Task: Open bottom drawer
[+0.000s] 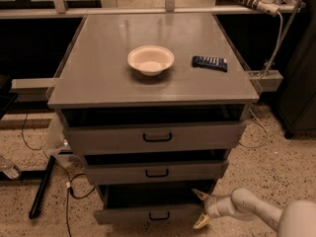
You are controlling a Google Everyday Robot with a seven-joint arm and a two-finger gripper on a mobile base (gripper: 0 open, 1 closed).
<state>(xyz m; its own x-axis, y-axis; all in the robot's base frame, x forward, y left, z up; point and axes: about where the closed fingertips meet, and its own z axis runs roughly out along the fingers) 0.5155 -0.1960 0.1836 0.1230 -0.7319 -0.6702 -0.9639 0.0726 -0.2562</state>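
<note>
The bottom drawer is the lowest and narrowest grey front of the cabinet, with a small black loop handle at its centre. It stands pulled out a little, with a dark gap above its front. My gripper is at the right end of this drawer front, coming in from the lower right on its white arm. Its fingers are spread apart, one above and one below the drawer's right corner. It holds nothing.
The mid-sized drawer and the top drawer also stand slightly out. A white bowl and a dark remote lie on the cabinet top. A black pole and cables lie on the speckled floor at the left.
</note>
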